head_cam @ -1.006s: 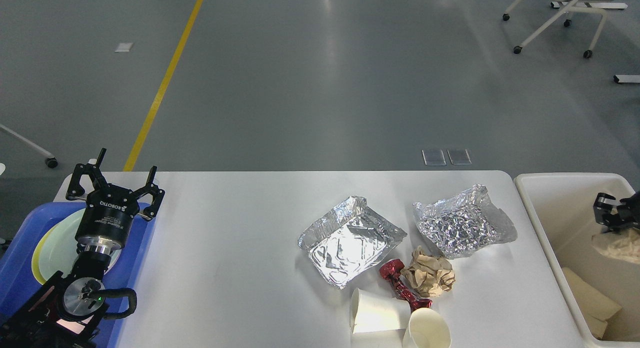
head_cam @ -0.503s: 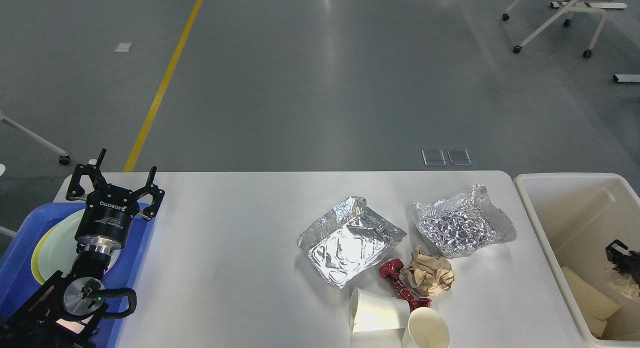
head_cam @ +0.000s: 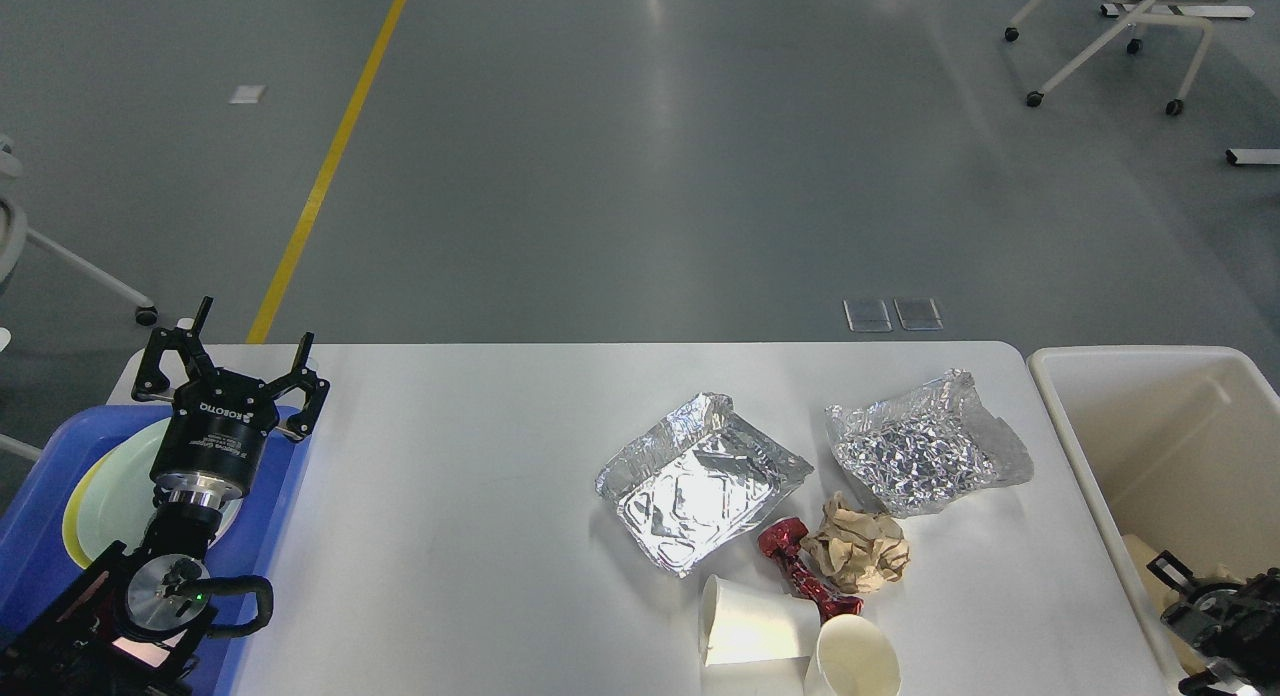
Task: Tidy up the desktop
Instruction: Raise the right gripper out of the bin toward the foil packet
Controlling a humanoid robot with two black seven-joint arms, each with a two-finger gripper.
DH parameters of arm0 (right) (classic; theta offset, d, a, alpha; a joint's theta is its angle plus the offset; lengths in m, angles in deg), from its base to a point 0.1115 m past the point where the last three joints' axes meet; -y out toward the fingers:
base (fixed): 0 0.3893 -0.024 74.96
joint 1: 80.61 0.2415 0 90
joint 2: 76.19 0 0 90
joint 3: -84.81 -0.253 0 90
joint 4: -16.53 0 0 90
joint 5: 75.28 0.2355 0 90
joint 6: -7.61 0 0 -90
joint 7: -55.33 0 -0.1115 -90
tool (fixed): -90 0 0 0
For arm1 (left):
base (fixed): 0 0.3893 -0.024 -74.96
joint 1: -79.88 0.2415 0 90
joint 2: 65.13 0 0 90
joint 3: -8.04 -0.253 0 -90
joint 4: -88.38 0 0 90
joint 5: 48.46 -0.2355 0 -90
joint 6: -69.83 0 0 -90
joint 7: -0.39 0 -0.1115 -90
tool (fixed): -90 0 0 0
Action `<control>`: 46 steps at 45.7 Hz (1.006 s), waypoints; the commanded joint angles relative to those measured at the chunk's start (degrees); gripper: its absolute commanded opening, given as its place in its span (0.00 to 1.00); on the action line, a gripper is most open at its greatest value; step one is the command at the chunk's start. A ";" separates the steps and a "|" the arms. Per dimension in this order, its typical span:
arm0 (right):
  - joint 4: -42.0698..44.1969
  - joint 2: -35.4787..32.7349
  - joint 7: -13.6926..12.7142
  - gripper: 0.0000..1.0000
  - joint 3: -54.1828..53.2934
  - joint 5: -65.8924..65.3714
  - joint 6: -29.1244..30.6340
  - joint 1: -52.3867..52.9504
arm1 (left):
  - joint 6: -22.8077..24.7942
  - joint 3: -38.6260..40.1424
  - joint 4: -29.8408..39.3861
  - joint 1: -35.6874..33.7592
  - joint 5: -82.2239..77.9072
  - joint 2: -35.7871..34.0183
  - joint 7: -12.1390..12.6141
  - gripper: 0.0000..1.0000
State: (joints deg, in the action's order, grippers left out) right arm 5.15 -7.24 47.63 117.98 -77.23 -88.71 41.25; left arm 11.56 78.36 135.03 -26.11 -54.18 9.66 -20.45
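The white desktop (head_cam: 480, 496) holds litter on its right half: an open foil tray (head_cam: 700, 481), a crumpled foil sheet (head_cam: 925, 456), a brown paper ball (head_cam: 858, 554), a red wrapper (head_cam: 805, 571) and two white paper cups (head_cam: 750, 626) (head_cam: 855, 661) lying at the near edge. My left gripper (head_cam: 228, 361) stands open and empty over the blue tray at the far left. My right gripper (head_cam: 1200, 616) is low inside the cream bin, dark and partly cut off, and its fingers cannot be told apart.
The blue tray (head_cam: 30, 536) carries a pale green plate (head_cam: 110, 486) at the left end. A cream bin (head_cam: 1060, 396) stands against the desktop's right end with cream paper inside. Office chair legs (head_cam: 1100, 36) stand on the grey floor beyond.
My right gripper has travelled down the bin toward the near edge, from its upper right to the bottom right corner of the view. The left arm and the litter have not moved.
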 commanded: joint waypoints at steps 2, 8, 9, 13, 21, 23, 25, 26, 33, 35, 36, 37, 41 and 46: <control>-0.14 -0.40 -0.03 0.01 0.41 0.10 -0.27 -0.12 | 0.00 0.00 0.02 0.00 0.00 0.00 0.00 0.96; -0.14 -0.49 -0.11 1.00 0.41 0.28 -3.00 0.49 | 0.00 0.00 0.02 0.00 0.00 0.08 0.00 0.96; -0.49 -0.49 -0.03 1.00 0.41 0.37 -3.09 0.58 | 0.00 0.00 -0.07 0.00 0.00 0.00 0.00 0.96; -0.58 -0.40 -0.03 1.00 0.32 0.37 -3.53 0.49 | 0.00 0.00 0.02 0.00 0.00 0.00 0.00 0.96; -0.75 -0.49 -0.03 1.00 0.32 0.11 -3.53 0.58 | 0.00 0.00 0.02 0.00 0.00 0.00 0.00 0.96; -0.76 -0.49 -0.03 1.00 0.32 0.02 -3.53 0.67 | 0.00 0.00 0.02 0.00 0.00 0.00 0.00 0.96; -0.93 -0.49 -0.03 1.00 0.32 -0.07 -3.53 0.75 | 0.00 0.00 0.02 0.00 0.00 0.00 0.00 0.96; -1.02 -0.49 -0.03 1.00 0.23 -0.16 -3.44 0.84 | 0.00 0.00 0.02 0.00 0.00 0.00 0.00 0.96; -4.17 -2.15 -0.38 1.00 0.76 -0.77 -2.65 4.26 | 0.00 0.00 0.02 0.00 0.00 0.00 0.00 0.96; -6.54 -4.26 -0.47 1.00 1.02 -1.65 -2.39 5.93 | 0.00 0.00 0.02 0.00 0.00 0.00 0.09 0.96; -8.12 -5.57 -0.55 1.00 1.19 -2.44 -2.38 7.07 | 0.00 0.00 0.02 0.00 0.00 0.00 0.09 0.96; -9.79 -6.89 -0.56 1.00 1.28 -3.40 -2.21 8.39 | 0.00 0.00 0.02 0.00 0.00 0.00 0.01 0.96; -18.14 -11.99 -0.73 1.00 1.81 -9.11 -1.24 14.19 | 0.00 0.00 0.02 0.00 0.00 0.00 0.01 0.96; -26.23 -17.53 -0.91 1.00 2.95 -17.46 3.14 22.27 | 0.00 0.00 0.02 0.00 0.00 0.00 0.09 0.96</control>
State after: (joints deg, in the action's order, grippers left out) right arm -13.05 -19.33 46.93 119.85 -86.79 -89.63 55.91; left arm 11.56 78.36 135.05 -26.11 -54.18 9.68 -20.37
